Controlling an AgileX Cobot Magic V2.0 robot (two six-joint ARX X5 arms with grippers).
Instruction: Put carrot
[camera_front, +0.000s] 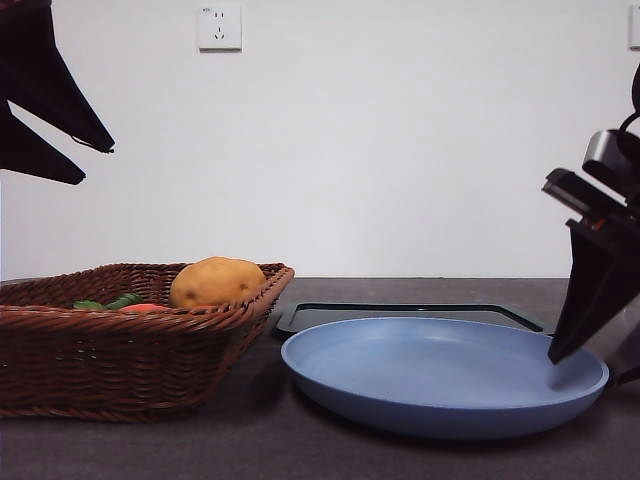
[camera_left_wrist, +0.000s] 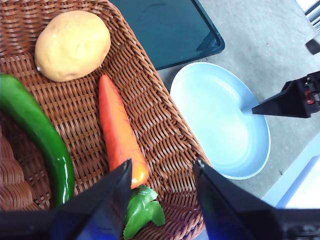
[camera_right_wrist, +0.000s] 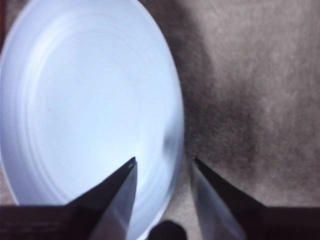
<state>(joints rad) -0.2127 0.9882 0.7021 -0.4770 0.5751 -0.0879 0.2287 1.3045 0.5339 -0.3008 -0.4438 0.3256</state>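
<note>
1. Progress: only the approach to the blue plate is done so far, as I judge it. The carrot (camera_left_wrist: 119, 134) lies inside the wicker basket (camera_left_wrist: 165, 135), between the potato (camera_left_wrist: 73, 45) and the long green pepper (camera_left_wrist: 37, 132), with its leaves at the thick end.
2. My left gripper (camera_left_wrist: 162, 172) hangs above the basket, jaws spread apart and holding nothing; the carrot's leafy end sits just below and between them.
3. My right gripper (camera_right_wrist: 162, 162) is low at the right rim of the blue plate (camera_front: 440, 385), one jaw over the dish, one over the bare desk (camera_right_wrist: 250, 90). Its jaws are parted and grip nothing.
4. Remaining, in my judgement: close my right gripper on the plate's rim and lift the plate; the carrot is still to be put, though the task names no destination.
5. Count: one carrot, one potato, one green pepper, one basket, one blue plate, one dark tray (camera_left_wrist: 170, 30) behind the plate, and two grippers.
6. The plate holds nothing so far.
</note>
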